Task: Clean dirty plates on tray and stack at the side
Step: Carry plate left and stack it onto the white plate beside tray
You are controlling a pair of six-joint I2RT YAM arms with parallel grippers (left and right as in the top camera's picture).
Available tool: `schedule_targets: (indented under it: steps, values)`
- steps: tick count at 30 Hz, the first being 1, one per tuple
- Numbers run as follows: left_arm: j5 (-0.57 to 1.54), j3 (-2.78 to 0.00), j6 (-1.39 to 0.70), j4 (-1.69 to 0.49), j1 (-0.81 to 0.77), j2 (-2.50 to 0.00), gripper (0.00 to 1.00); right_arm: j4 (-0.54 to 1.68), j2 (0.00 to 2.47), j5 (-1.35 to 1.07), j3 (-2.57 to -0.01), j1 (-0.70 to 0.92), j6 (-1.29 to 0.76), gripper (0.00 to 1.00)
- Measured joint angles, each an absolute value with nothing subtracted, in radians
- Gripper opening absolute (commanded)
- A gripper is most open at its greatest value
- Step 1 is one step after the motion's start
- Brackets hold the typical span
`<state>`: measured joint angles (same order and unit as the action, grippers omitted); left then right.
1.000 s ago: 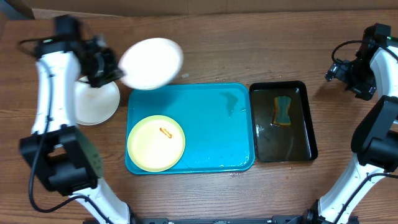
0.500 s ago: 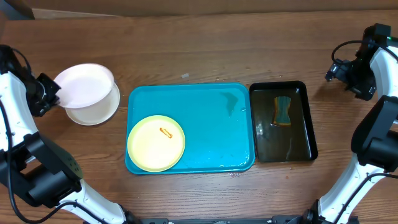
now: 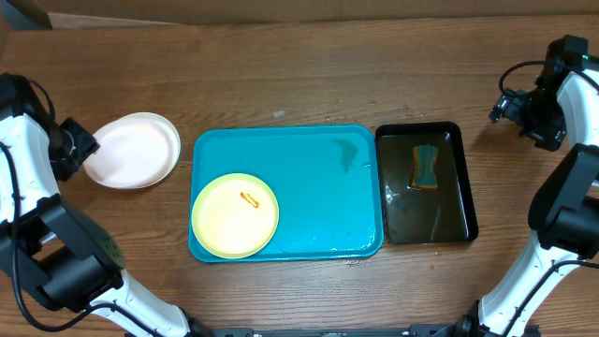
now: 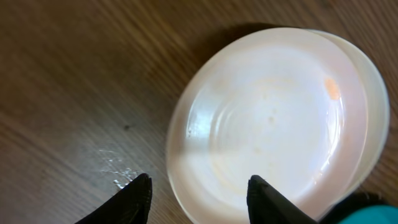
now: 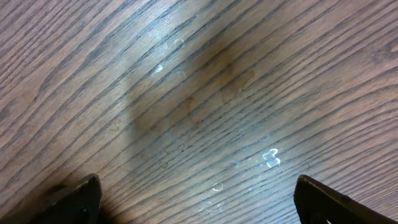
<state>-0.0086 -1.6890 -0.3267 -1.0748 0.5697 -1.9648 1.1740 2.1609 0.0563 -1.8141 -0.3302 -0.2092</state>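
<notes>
Two white plates (image 3: 136,150) lie stacked on the wood left of the turquoise tray (image 3: 318,187). In the left wrist view the top plate (image 4: 273,118) carries a faint orange spot, and the lower plate's rim (image 4: 376,99) shows at the right. My left gripper (image 3: 80,150) is open at the stack's left edge, and its fingers straddle the top plate's rim (image 4: 199,202). A pale yellow-green plate (image 3: 234,215) with an orange smear lies in the tray's front left. My right gripper (image 3: 518,110) is open over bare wood at the far right (image 5: 196,199).
A black tray (image 3: 426,183) with water and a sponge (image 3: 426,167) stands right of the turquoise tray. Small water drops lie on the wood under the right gripper.
My left arm carried the white plate from behind the tray's back left corner to the left and set it on the other white plate. The right arm has not moved.
</notes>
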Motion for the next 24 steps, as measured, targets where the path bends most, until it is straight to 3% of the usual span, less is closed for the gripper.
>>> schedule_targets:
  steps: [6,10,16,24]
  values:
    - [0.166,-1.689,-0.228,-1.116,0.532,-1.965,0.55,1.174,2.161,0.056,-1.814,-0.330,-0.210,1.00]
    - [0.244,-1.688,-0.192,-1.207,0.484,-1.965,0.47,1.173,2.161,0.056,-1.814,-0.330,-0.210,1.00]
    - [0.257,-1.687,-0.143,-1.359,0.357,-1.965,0.39,1.174,2.161,0.056,-1.814,-0.330,-0.209,1.00]
    - [0.251,-1.589,-0.130,-1.380,0.208,-1.931,0.39,1.174,2.161,0.056,-1.814,-0.330,-0.209,1.00]
